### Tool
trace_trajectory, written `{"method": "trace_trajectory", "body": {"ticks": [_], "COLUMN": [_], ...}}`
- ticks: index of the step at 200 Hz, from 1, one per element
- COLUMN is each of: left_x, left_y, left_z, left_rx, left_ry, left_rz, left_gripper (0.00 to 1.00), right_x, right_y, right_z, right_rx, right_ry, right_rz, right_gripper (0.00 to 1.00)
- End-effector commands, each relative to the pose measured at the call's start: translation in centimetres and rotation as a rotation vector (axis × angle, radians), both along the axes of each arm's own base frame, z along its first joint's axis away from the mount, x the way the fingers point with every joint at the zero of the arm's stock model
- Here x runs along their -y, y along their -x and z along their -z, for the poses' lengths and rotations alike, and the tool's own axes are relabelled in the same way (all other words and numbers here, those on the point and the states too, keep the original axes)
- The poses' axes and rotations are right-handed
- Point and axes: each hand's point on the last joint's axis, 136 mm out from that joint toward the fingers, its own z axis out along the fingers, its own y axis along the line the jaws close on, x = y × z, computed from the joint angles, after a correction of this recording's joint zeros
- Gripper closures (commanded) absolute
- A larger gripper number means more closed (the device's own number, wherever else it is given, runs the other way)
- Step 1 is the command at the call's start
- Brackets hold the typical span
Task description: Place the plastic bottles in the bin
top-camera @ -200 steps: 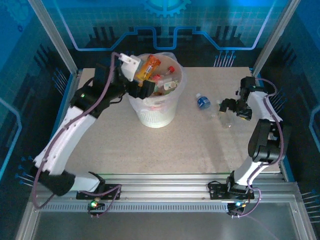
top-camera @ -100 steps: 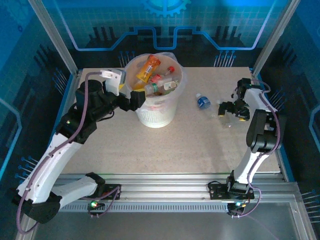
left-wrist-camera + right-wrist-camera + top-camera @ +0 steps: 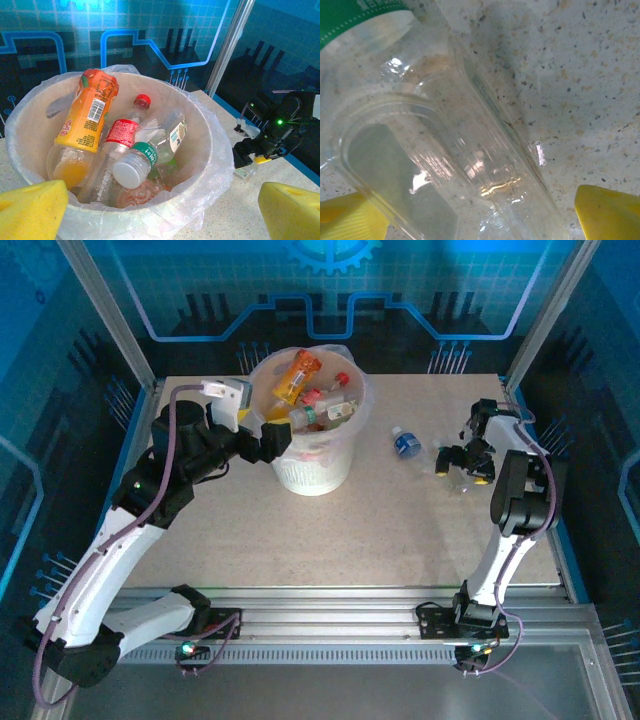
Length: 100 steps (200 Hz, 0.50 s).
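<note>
The bin stands at the back middle of the table, and in the left wrist view its bag-lined rim fills the middle. Several plastic bottles lie inside: an orange one, a red-labelled one and a green-labelled one with a white cap. My left gripper hangs open at the bin's left rim, with its yellow pads wide apart. A blue-labelled bottle lies on the table. My right gripper is open, straddling a clear green-labelled bottle lying flat between its pads.
The speckled table has free room in front of the bin. Metal frame posts and blue walls close off the back and sides. In the left wrist view the right arm shows beyond the bin.
My left gripper has drawn back slightly at the bin's left rim. My right gripper has come down over the clear bottle and its jaws have narrowed slightly.
</note>
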Motion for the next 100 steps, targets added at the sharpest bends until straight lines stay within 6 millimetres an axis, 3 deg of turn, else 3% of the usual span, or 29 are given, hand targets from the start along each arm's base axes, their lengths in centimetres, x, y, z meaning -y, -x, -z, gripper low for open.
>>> {"method": "trace_trajectory", "body": {"ticks": [1, 50, 100], "left_x": [0.2, 0.3, 0.5], "left_y": [0.5, 0.4, 0.0], "left_z": [-0.7, -0.1, 0.3], "left_rx": [0.013, -0.004, -0.016], "left_ry": [0.038, 0.038, 0.035], "left_rz": [0.018, 0.014, 0.015], "left_gripper": [0.01, 0.01, 0.01], "right_x": [0.1, 0.2, 0.1], "right_y": [-0.8, -1.1, -1.1], "right_z": [0.2, 1.1, 1.0], "right_rx": [0.008, 0.009, 0.027], "right_ry": [-0.012, -0.013, -0.01], "right_rz": [-0.01, -0.007, 0.005], "right_gripper": [0.08, 0.16, 0.37]}}
